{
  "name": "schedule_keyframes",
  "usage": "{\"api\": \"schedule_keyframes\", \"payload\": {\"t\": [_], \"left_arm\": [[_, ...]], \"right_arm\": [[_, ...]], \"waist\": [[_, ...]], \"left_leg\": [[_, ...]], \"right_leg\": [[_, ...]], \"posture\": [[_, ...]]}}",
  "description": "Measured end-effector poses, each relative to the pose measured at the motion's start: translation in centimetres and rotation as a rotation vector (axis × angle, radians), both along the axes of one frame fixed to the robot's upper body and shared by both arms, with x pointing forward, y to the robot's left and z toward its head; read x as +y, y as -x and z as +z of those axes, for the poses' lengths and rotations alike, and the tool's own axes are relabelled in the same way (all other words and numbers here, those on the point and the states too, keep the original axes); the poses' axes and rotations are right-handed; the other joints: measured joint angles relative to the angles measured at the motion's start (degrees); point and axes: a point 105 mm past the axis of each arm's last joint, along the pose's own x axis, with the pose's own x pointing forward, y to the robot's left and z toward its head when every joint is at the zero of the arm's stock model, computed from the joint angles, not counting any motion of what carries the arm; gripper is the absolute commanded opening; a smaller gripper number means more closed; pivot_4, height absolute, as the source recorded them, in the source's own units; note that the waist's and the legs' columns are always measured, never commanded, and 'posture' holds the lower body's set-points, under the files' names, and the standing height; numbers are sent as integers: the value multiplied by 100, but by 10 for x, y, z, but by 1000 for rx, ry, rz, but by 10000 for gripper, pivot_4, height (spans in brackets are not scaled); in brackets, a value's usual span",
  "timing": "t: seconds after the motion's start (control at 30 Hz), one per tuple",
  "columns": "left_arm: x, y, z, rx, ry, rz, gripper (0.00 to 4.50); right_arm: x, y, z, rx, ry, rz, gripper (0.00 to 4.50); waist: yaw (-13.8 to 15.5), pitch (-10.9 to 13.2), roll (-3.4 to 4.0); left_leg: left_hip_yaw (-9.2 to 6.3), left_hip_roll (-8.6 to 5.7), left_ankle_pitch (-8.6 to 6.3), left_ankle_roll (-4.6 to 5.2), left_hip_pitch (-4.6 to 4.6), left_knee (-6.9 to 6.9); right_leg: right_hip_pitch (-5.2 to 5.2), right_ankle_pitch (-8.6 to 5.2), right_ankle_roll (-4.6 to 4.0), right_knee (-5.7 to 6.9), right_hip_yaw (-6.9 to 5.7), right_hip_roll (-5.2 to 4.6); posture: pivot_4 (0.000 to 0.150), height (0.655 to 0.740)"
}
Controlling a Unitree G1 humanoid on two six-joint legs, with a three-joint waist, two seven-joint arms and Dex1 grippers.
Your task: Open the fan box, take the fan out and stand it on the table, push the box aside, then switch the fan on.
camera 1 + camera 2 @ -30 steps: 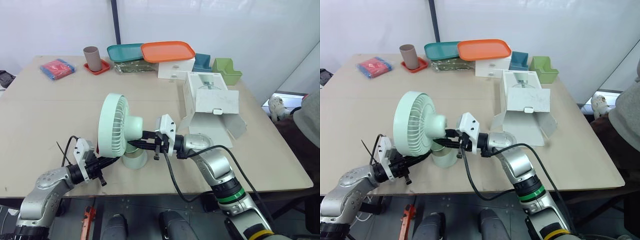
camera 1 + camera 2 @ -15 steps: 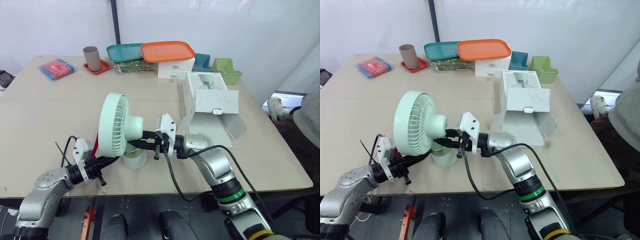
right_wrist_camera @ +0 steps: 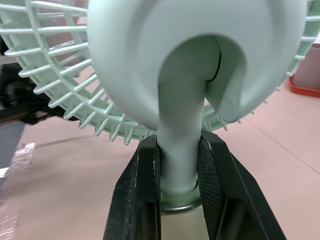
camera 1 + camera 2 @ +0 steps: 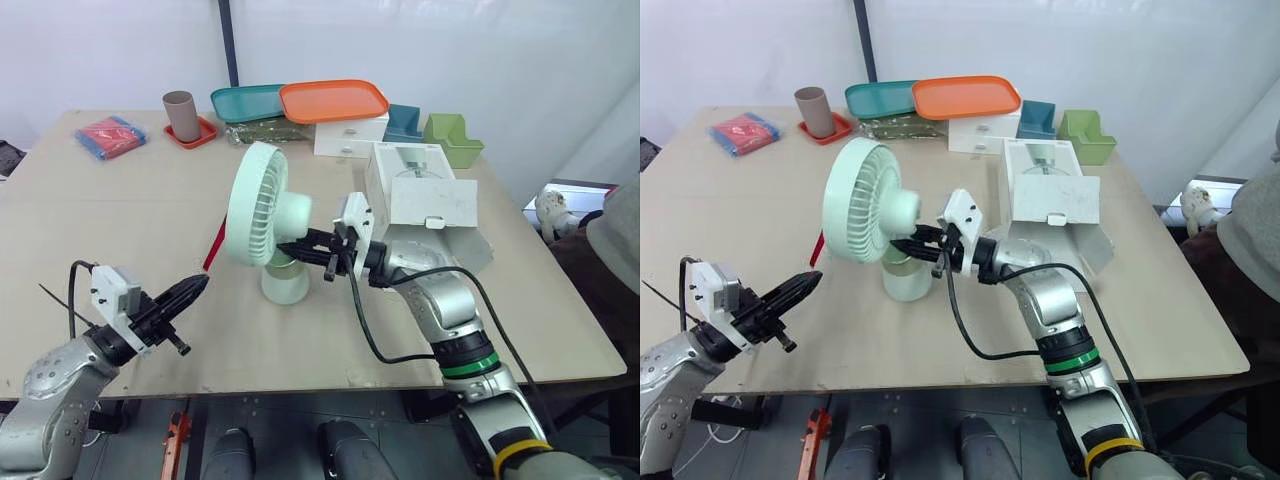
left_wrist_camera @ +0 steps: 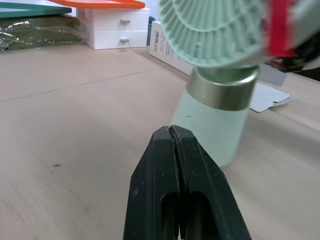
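Observation:
The mint green fan (image 4: 262, 212) stands upright on its round base (image 4: 285, 286) near the middle of the table, with a red strip (image 4: 213, 246) hanging from its grille. My right gripper (image 3: 181, 144) is shut on the fan's neck just above the base, one finger (image 3: 146, 172) on each side. My left gripper (image 4: 188, 288) is shut on nothing, low over the table to the fan's front left and apart from it; its fingers (image 5: 172, 150) point at the base (image 5: 215, 117). The white fan box (image 4: 420, 195) lies open behind the right arm, flaps spread.
At the table's back stand an orange tray (image 4: 335, 100), a teal tray (image 4: 248, 100), a white drawer unit (image 4: 350, 136), a brown cup (image 4: 181, 113) on a red coaster, a green bin (image 4: 453, 141) and a red-blue cloth (image 4: 114, 135). A person's sleeve (image 4: 620, 220) is at the right edge.
The fan has moved away from the front edge and to the right in my right gripper. My left gripper has drawn back from the fan's base to the left.

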Motion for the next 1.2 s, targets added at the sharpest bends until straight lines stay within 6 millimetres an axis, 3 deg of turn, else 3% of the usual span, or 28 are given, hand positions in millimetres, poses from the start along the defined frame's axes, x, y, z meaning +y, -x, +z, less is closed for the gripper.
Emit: {"api": "schedule_keyframes", "payload": {"t": [0.03, 0.17, 0.2, 0.23, 0.3, 0.33, 0.4, 0.43, 0.53, 0.83, 0.93, 1.0, 1.1, 1.2], "left_arm": [[0, 2, 0, 0, 3, 8, 11679], [-1, 5, 0, -11, 1, 58, 19958], [-3, 7, 1, -23, -11, 78, 25503], [-3, 7, 1, -23, -11, 78, 25503], [-3, 9, 0, -27, -10, 93, 30598], [-5, 12, -2, -26, -7, 102, 36388], [-4, 13, -3, -27, -10, 106, 40497], [-8, 24, -7, -34, -5, 154, 44565], [-11, 28, -1, -102, -29, 264, 44565], [-16, 32, -10, -106, -63, 301, 44565], [-13, 29, -7, -126, -85, 341, 45000], [-13, 26, -10, -132, -101, 341, 45000], [-16, 26, -13, -121, -99, 333, 45000], [-18, 25, -12, -128, -98, 327, 45000]], "right_arm": [[0, -2, 1, 0, -3, -6, 4234], [6, -11, 5, -4, -20, -31, 4234], [10, -16, 7, 0, -31, -45, 4234], [10, -17, 7, 0, -31, -48, 4234], [13, -21, 7, 0, -31, -61, 4234], [14, -26, 7, -2, -27, -86, 4234], [15, -28, 7, 0, -28, -91, 4234], [21, -47, 4, 5, -9, -168, 4234], [33, -69, 2, 5, -4, -256, 4234], [37, -78, 3, -7, -15, -288, 4234], [37, -80, 2, -15, -17, -297, 17246], [39, -80, 0, -29, -20, -295, 23320], [38, -81, 0, -30, -18, -297, 30074], [37, -80, 0, -30, -14, -285, 32202]], "waist": [[0, 0, 0], [-1, 0, 0], [-10, 0, 1], [-9, 0, 1], [-20, 0, 0], [-18, 0, 0], [-21, 0, 0], [-39, 0, 0], [-40, 1, 1], [-89, 0, 1], [-94, 0, 1], [-130, 0, 1], [-139, 0, 1], [-140, 0, 1]], "left_leg": [[1, -1, -1, -1, 0, 1], [1, 0, -1, -1, 0, 0], [8, -1, -1, -1, 0, 1], [8, -1, -1, -1, 0, 1], [11, -1, -1, -1, 2, 3], [12, -2, -1, -1, -1, 2], [12, -2, -1, -1, -1, 3], [13, -2, -1, 0, -3, 2], [21, -2, -1, 0, -3, 3], [25, -2, 0, 1, 1, 3], [22, -1, 2, 4, 3, 4], [24, -1, 2, 4, 7, 5], [25, -1, 2, 4, 6, 5], [25, -1, 2, 4, 6, 4]], "right_leg": [[0, -1, 1, 0, 1, 0], [-1, -1, -2, 0, 3, 2], [-1, 1, -3, -1, 10, 1], [-1, 1, -3, -1, 10, 0], [-1, 1, -3, -2, 12, 0], [-1, 1, -5, -4, 14, -1], [-2, 1, -5, -4, 14, -1], [-3, 0, -8, -5, 15, -1], [-3, 1, -3, -6, 23, -2], [-3, 3, -7, -5, 26, -1], [-1, 8, -8, -5, 24, 0], [1, 10, -6, -5, 27, 0], [0, 10, -6, -5, 28, 0], [0, 9, -6, -5, 28, 0]], "posture": [[1500, 7400], [1500, 7400], [1500, 7400], [1500, 7400], [1500, 7400], [1500, 7400], [1500, 7400], [1500, 7400], [1500, 7400], [1500, 7400], [1500, 7400], [1500, 7400], [1500, 7400], [1500, 7400]]}}
